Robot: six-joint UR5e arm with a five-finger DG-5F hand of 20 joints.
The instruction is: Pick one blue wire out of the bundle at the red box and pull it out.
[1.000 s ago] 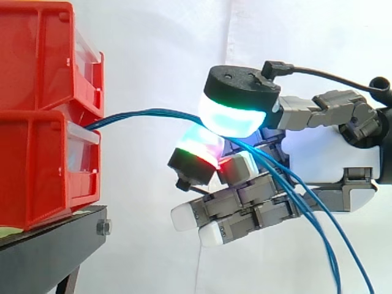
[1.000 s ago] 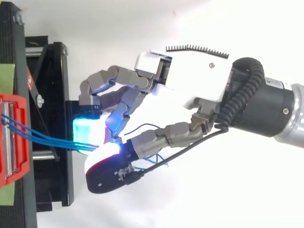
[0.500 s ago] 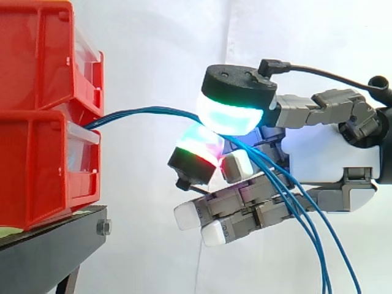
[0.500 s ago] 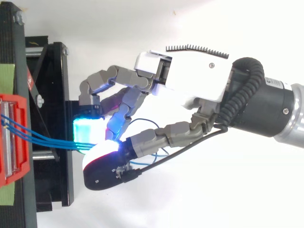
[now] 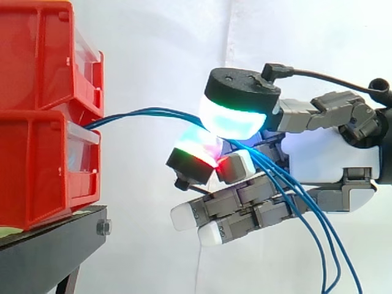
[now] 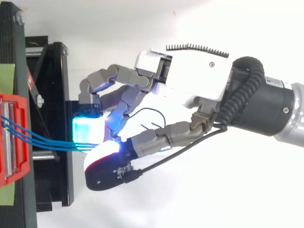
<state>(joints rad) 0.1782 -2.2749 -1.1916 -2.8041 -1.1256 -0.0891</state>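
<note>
Off the red box's (image 5: pixel 37 165) front edge, the hand (image 5: pixel 324 159) pinches the blue wires (image 5: pixel 147 113) between thumb and finger; next, isolate 1, then pull.

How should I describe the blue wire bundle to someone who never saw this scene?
Find the two stacked red plastic bins at the left. Where they meet, thin blue wires arc rightward into the robot hand; they are the only blue strands.

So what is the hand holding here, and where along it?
The hand pinches the blue wires between glowing fingertips, mid-span, away from the red box; how many are caught cannot be told.
</note>
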